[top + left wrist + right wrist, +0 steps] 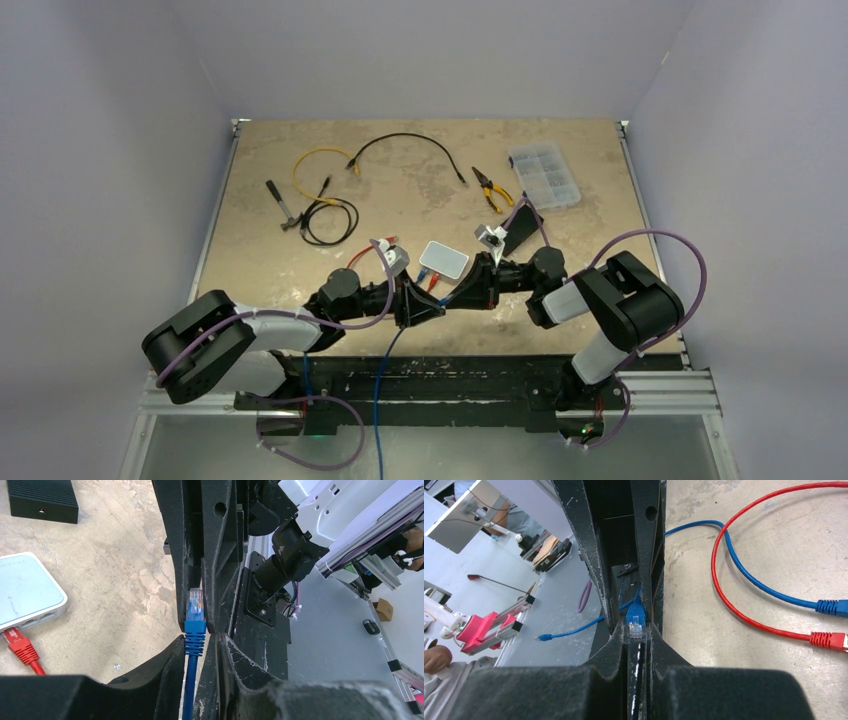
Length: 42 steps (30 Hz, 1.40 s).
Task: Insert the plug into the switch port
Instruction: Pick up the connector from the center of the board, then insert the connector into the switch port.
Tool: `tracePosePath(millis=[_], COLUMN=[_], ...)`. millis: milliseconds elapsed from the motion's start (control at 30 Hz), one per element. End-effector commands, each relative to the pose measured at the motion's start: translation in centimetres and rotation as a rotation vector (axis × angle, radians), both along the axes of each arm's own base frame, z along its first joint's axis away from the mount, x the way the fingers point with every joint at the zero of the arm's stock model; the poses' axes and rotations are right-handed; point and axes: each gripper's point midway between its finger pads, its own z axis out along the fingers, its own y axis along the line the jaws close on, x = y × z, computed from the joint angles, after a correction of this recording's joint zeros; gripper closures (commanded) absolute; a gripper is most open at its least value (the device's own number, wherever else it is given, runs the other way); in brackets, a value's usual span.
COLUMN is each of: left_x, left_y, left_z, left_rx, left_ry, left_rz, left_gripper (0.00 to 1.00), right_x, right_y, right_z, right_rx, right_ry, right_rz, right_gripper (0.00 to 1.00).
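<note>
Near the middle of the left wrist view sits the plug [195,615], held by my right gripper alone. My left gripper [200,645] is still closing on its blue boot, and the cable [189,690] trails back through the gap toward the bottom of that frame. My right gripper [636,632] is clenched on the clear head, which shows at the centre of its own view. I read this as a hand-over: my arms meet nose to nose so that one can take a grip leaving the head free to point at a port.

The switch [25,587] lies at the left edge of the left wrist view, its port side turned toward the bottom of the frame, near but apart from the plug. A red plug [20,647] is seated there already. A blue connector [831,607] lies beside the red one at the right edge of the right wrist view.

The plug is in no port yet. My right gripper must let go, I judge, before it can swing toward the switch. Which way its latch faces, I cannot tell.
</note>
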Motion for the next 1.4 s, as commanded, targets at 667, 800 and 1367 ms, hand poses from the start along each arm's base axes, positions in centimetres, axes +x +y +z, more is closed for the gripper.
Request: tracePosePath(millis=[667, 800, 1367], left_x=[2.9, 3.6, 4.5], left_y=[1.8, 2.1, -0.1], left_z=[-1.9, -3.2, -6.2], left_rx=[0.26, 0.345, 0.497], left_ry=[-0.115, -0.136, -0.184], left_rz=[0.215, 0.283, 0.388], left_gripper=[1.0, 1.0, 1.0], right_x=[2.8, 4.8, 19.2], right_y=[-1.2, -1.8, -4.6], right_z=[5.8, 4.8, -1.4], right_rx=[0.219, 0.189, -0.354], right_ry=[-0.333, -0.234, -0.031], right_rz=[-0.153, -0.22, -0.757], right_gripper=[0.55, 0.45, 0.36])
